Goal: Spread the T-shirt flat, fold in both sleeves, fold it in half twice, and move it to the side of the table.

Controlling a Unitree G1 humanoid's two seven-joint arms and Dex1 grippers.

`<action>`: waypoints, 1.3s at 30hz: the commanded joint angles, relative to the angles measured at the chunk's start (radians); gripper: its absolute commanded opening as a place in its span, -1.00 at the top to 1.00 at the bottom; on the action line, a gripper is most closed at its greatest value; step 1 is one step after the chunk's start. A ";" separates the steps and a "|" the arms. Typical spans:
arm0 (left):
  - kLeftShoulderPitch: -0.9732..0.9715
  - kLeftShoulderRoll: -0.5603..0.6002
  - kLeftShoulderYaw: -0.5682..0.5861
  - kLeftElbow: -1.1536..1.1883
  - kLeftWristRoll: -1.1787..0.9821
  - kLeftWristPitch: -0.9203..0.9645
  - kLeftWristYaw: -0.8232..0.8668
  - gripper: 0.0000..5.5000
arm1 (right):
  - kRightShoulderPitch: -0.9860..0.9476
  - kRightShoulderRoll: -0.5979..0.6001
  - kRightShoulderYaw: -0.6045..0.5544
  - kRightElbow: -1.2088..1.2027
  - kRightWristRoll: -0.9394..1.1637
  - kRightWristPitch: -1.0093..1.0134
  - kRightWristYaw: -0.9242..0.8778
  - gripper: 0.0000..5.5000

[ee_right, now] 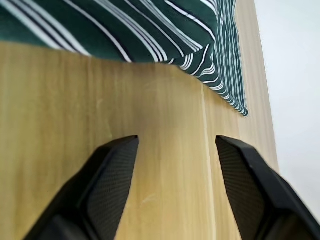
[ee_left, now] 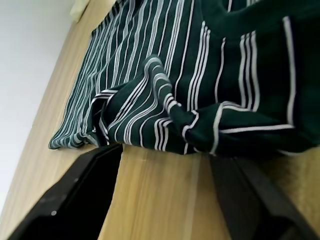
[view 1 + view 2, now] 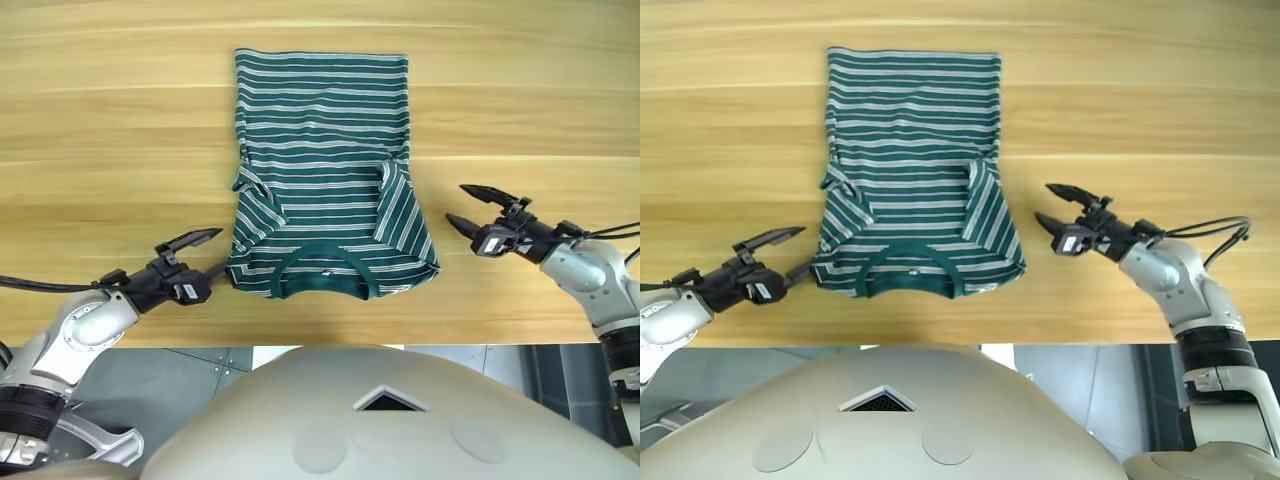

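A dark green T-shirt [image 3: 322, 150] with white stripes lies lengthwise on the wooden table [image 3: 110, 120], collar toward me, both sleeves folded in over the body. My left gripper [image 3: 216, 252] stands open at the shirt's near left corner, one finger close to the shoulder. In the left wrist view the shirt's bunched corner [image 2: 190, 115] lies just beyond the open fingers [image 2: 75, 195]. My right gripper [image 3: 460, 205] is open a short way right of the shirt's near right corner, over bare wood. The right wrist view shows its fingers [image 1: 110, 185] apart with the shirt's edge [image 1: 150, 40] beyond them.
Bare wood stretches to both sides of the shirt and beyond its far hem. The table's near edge [image 3: 300, 345] runs just in front of the collar, with grey floor below it.
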 commanded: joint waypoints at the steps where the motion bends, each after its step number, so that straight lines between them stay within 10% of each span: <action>1: 0.050 0.063 0.034 -0.082 0.009 0.061 -0.101 -0.16 | 0.068 -0.071 0.022 -0.035 -0.094 0.027 0.028 -0.04; 16: -0.103 -0.003 -0.051 -0.013 0.041 0.033 -0.205 -0.16 | 0.111 -0.067 0.065 -0.125 -0.045 0.056 0.040 -0.04; 34: -0.152 -0.016 -0.071 0.015 -0.012 -0.005 -0.293 0.95 | 0.276 -0.188 0.072 -0.272 -0.010 0.045 0.122 -0.05; 39: -0.203 -0.069 -0.086 0.008 -0.009 0.024 -0.291 0.99 | 0.354 -0.235 0.036 -0.299 0.012 0.040 0.119 -0.05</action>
